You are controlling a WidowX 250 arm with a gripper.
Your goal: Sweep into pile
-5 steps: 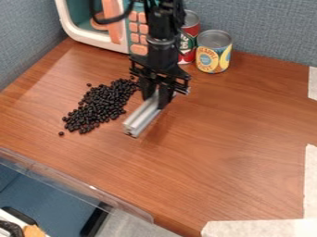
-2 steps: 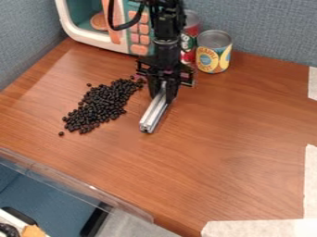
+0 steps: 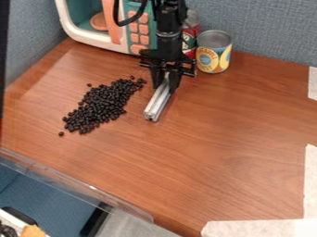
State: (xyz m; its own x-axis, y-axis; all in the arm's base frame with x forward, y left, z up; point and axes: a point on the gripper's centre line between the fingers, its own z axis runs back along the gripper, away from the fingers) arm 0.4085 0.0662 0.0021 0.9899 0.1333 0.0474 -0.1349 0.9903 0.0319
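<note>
Near corner: items (image 3: 31,230) cut off at lower left, too partial to name
Tape: pale strips (image 3: 248,229) at lower right, running out of view
Clear edging: transparent strip (image 3: 74,181) along the tabletop's near left side
Bean pile: small black beans (image 3: 99,107) heaped left of the bar, a few loose at the fringes
Metal bar: silvery, slanting down toward the near side (image 3: 156,104); contact with the wood hard to tell
Gripper: clamped on the bar's upper end (image 3: 166,87), pointing down
Arm: upright, cut off by the top edge
Yellow-blue can: printed label facing forward (image 3: 213,59)
Red can: label partly hidden behind the arm (image 3: 189,36)
Toy microwave: orange buttons, top cut off (image 3: 93,39)
</note>
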